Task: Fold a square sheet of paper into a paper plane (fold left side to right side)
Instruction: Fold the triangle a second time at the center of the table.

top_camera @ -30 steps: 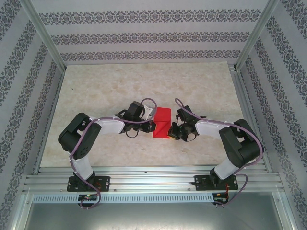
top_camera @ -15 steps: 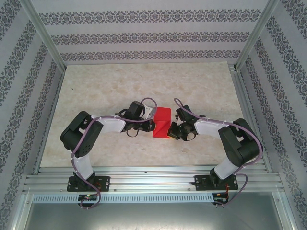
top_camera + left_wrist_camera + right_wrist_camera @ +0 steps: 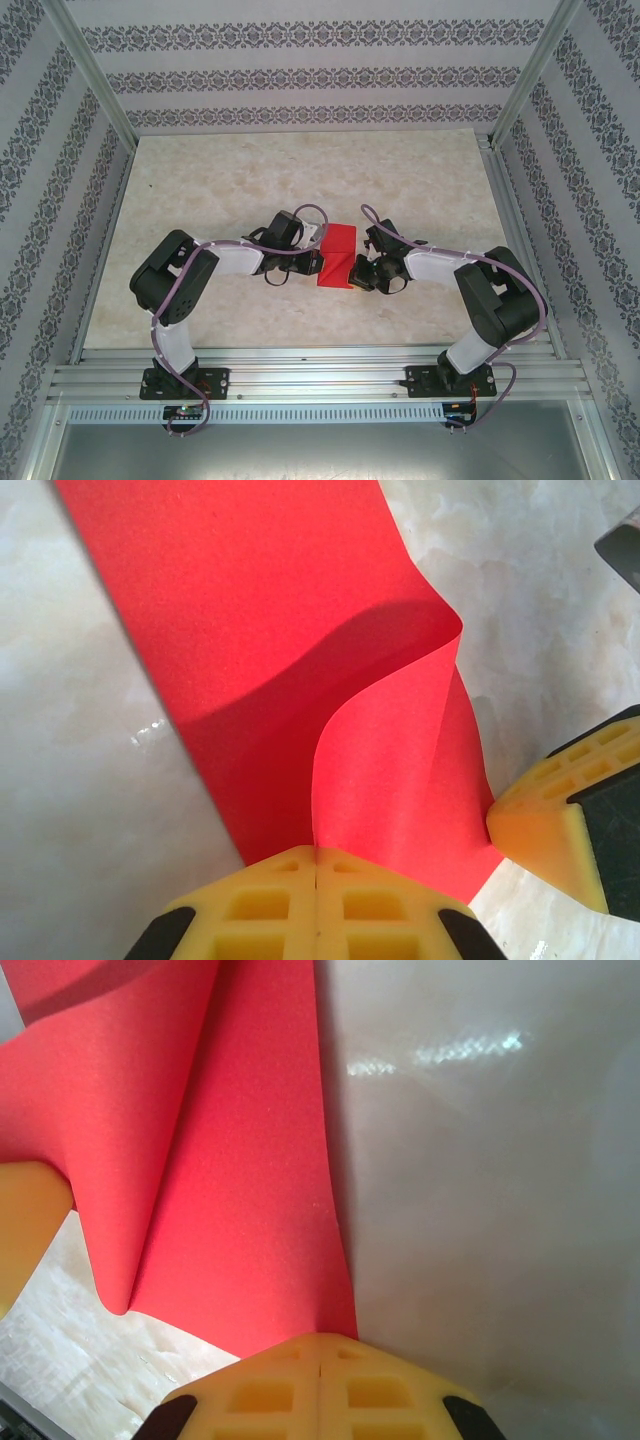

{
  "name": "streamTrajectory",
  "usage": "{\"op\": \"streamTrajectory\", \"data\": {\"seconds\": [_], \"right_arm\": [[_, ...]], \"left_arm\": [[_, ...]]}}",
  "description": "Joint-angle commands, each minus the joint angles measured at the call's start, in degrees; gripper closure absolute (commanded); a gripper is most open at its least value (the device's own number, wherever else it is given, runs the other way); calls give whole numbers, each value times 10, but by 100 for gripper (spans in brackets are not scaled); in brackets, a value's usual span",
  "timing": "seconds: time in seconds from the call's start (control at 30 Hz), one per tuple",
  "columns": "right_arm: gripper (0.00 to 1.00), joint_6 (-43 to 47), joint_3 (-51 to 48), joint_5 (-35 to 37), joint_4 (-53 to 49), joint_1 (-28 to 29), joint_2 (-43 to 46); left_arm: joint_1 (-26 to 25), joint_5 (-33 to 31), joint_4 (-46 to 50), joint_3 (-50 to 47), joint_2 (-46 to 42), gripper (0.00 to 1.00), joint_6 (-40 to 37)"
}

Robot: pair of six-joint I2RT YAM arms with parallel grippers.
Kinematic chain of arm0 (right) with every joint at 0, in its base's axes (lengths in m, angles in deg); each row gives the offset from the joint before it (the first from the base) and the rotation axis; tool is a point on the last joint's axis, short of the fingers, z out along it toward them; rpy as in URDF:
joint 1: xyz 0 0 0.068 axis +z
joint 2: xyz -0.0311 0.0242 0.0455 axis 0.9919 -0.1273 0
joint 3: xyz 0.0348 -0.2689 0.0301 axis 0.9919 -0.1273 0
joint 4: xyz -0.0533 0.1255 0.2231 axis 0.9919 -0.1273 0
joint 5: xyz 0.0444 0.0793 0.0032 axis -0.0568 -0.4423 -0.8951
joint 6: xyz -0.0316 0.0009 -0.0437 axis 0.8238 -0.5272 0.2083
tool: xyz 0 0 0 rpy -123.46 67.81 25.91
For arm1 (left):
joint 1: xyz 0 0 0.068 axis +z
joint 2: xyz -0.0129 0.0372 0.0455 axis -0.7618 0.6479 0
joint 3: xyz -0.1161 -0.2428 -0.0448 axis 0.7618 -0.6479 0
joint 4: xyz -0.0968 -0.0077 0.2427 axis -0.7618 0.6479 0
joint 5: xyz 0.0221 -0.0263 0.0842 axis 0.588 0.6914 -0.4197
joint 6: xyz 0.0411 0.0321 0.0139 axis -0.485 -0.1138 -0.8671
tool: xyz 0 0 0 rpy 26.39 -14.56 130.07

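The red sheet of paper [image 3: 337,252] lies mid-table between both arms. Its near part curls up off the table [image 3: 390,730]. My left gripper [image 3: 316,852] is shut on the lifted flap's edge, and the paper rises straight out of the seam between its yellow fingertips. It sits at the sheet's left side [image 3: 318,264]. My right gripper [image 3: 320,1340] is shut, with its tips against the sheet's right edge [image 3: 250,1210]; the paper seems to be pinched between them. It stands at the sheet's near right corner [image 3: 353,276].
The marble-patterned table [image 3: 220,180] stretches far beyond the sheet on all sides. Patterned walls and metal frame posts [image 3: 90,70] enclose it. The aluminium rail [image 3: 320,380] carrying the arm bases runs along the near edge. Each gripper's yellow finger [image 3: 560,820] shows close by in the other's view.
My left arm's shoulder and elbow have drifted slightly to the right. The sheet and both grippers stay almost where they were.
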Motion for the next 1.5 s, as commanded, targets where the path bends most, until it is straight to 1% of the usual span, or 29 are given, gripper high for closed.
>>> {"op": "streamTrajectory", "data": {"seconds": [0.0,0.5,0.73,1.47], "right_arm": [[96,10,-2,24,-27,8,-23],[95,17,1,31,-39,8,-23],[95,18,2,32,-40,8,-25],[94,20,3,35,-44,8,-30]], "left_arm": [[9,-6,-2,20,12,100,-1],[12,-17,5,25,27,100,-1],[14,-30,8,21,24,100,2],[19,-34,6,10,10,100,8]]}}
